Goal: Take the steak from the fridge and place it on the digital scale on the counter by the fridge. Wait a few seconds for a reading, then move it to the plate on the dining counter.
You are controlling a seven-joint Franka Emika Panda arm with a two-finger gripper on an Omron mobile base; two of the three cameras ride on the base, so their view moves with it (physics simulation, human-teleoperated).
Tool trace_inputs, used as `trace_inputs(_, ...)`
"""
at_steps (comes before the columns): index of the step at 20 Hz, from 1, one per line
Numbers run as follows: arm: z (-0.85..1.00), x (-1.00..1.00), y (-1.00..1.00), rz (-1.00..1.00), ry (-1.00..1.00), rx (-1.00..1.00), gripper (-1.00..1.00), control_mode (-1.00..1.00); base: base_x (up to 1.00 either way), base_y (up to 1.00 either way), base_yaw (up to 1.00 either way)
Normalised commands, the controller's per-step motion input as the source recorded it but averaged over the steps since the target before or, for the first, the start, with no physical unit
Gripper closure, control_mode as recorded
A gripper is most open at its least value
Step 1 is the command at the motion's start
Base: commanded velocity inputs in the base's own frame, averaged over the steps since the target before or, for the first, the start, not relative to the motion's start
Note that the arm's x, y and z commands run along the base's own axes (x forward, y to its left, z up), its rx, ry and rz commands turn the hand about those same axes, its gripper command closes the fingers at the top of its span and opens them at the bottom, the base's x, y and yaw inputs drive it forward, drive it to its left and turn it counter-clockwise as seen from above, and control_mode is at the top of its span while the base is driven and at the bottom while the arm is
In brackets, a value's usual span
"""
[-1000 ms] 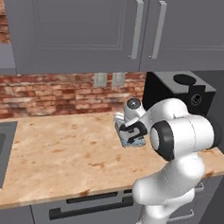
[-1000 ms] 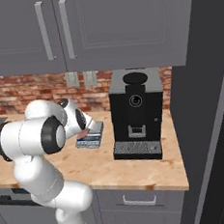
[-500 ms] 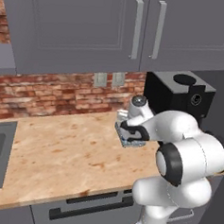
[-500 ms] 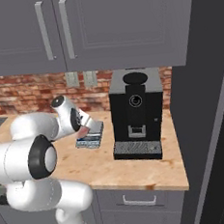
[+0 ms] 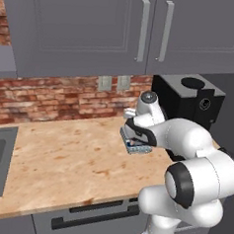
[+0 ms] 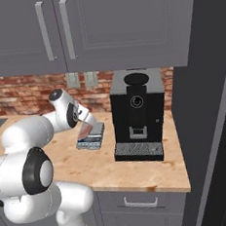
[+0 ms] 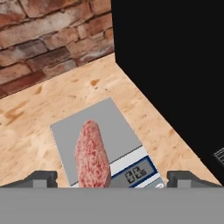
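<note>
Hand view puts the steak (image 7: pixel 92 154) directly ahead of my claw (image 7: pixel 107 178), long axis running away from me, lying on the digital scale (image 7: pixel 99 131); claw released, tips spread wide on either side.

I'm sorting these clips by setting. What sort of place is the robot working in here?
A simulated home kitchen, most likely. A wood-grain worktop runs along a red brick backsplash under grey wall cabinets, with a black coffee machine on it and a steak resting on a digital scale.
</note>
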Motion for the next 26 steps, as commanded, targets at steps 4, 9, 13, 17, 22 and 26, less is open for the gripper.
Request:
trace_inputs(4, 0.00, 0.00, 0.00, 0.00, 0.00, 0.00, -1.00, -1.00, 0.00, 0.00, 0.00)
trace_inputs(9, 0.00, 0.00, 0.00, 0.00, 0.00, 0.00, -1.00, -1.00, 0.00, 0.00, 0.00)
trace_inputs(13, 0.00, 0.00, 0.00, 0.00, 0.01, 0.00, -1.00, -1.00, 0.00, 0.00, 0.00)
trace_inputs(17, 0.00, 0.00, 0.00, 0.00, 0.01, 0.00, -1.00, -1.00, 0.00, 0.00, 0.00)
trace_inputs(22, 0.00, 0.00, 0.00, 0.00, 0.00, 0.00, -1.00, -1.00, 0.00, 0.00, 0.00)
trace_inputs(26, 0.00, 0.00, 0.00, 0.00, 0.02, 0.00, -1.00, -1.00, 0.00, 0.00, 0.00)
